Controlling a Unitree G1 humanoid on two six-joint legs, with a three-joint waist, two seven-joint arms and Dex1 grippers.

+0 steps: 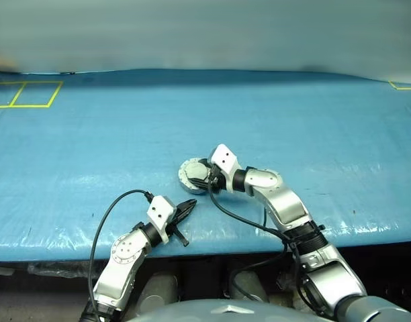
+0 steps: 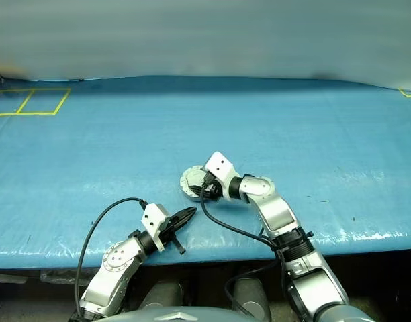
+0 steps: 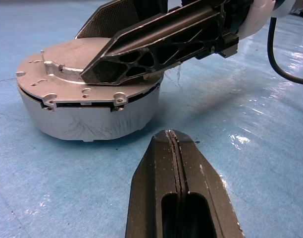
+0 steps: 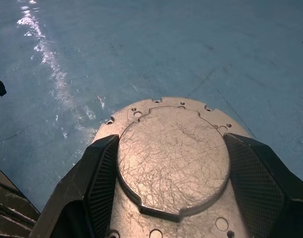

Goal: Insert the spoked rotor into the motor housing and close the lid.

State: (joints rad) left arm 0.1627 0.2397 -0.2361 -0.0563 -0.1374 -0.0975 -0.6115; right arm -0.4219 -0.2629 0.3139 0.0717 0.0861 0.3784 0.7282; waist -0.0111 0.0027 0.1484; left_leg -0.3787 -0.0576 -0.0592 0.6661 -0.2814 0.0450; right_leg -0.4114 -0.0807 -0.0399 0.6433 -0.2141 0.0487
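We see the motor housing [image 1: 193, 176] sitting on the blue tabletop [image 1: 91, 154] with its lid [image 4: 172, 158] down over it, smooth grey face up. The right claw [image 4: 171, 198] reaches over the top, its fingers [image 4: 99, 178] spread wide on either side of the lid's raised centre, clamped against it. The left claw [image 1: 187, 208] lies nearer the tabletop's front edge, just short of the housing, its fingers pressed together and empty, pointing at the housing's side wall.

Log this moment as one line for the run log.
lid: down on housing | right gripper: fingers astride lid, clamped on its raised centre | left gripper: shut, empty, beside housing | surface: blue table
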